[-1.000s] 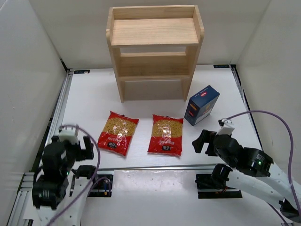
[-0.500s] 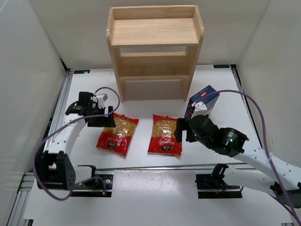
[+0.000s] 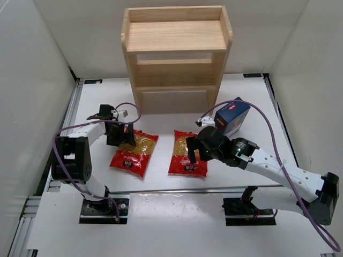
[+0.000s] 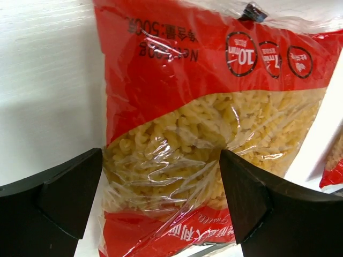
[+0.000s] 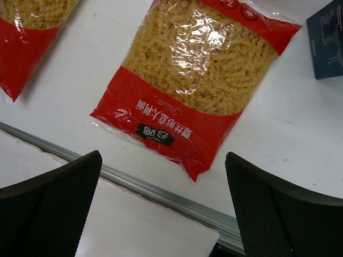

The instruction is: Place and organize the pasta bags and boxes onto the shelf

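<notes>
There are two flat red plastic bags with clear windows of yellow pasta, one dark blue cardboard pasta box (image 3: 234,114), and one light wooden three-tier shelf (image 3: 177,36) at the far side of the white worktop (image 3: 96,104).

Both bags lie flat in front of the shelf, side by side and apart: the left bag (image 3: 134,154) tilted, the right bag (image 3: 187,160) nearly straight. The box sits by the shelf's lower right corner, just beyond the right arm, whose purple cable (image 3: 278,134) arcs past it. A metal rail (image 5: 161,194) runs along the near edge, just beside the right bag's lower end.

The left claw (image 3: 120,134) is spread wide over the far end of the left bag (image 4: 203,107), its black fingers (image 4: 64,193) low on either side of the bag's left edge, and I cannot tell whether they touch it. It grips nothing.

The right claw (image 3: 193,149) is also spread wide and holds nothing, poised above the right bag (image 5: 198,80), with the box's corner (image 5: 327,45) in its wrist view.
</notes>
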`<action>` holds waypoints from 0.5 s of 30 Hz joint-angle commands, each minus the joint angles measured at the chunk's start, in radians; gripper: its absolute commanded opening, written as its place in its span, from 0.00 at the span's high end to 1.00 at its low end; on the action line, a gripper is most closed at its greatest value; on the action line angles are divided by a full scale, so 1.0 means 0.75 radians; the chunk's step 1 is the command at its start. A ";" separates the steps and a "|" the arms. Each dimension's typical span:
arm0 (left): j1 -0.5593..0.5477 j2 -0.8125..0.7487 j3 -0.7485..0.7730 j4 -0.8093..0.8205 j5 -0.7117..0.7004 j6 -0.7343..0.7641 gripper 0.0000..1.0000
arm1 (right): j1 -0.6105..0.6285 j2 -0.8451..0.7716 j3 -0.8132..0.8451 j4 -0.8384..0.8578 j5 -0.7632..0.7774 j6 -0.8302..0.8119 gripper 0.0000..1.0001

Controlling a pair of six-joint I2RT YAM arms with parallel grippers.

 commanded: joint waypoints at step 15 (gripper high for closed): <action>-0.067 -0.135 -0.025 -0.010 0.249 0.010 0.89 | -0.017 0.038 0.090 0.053 -0.007 -0.032 0.00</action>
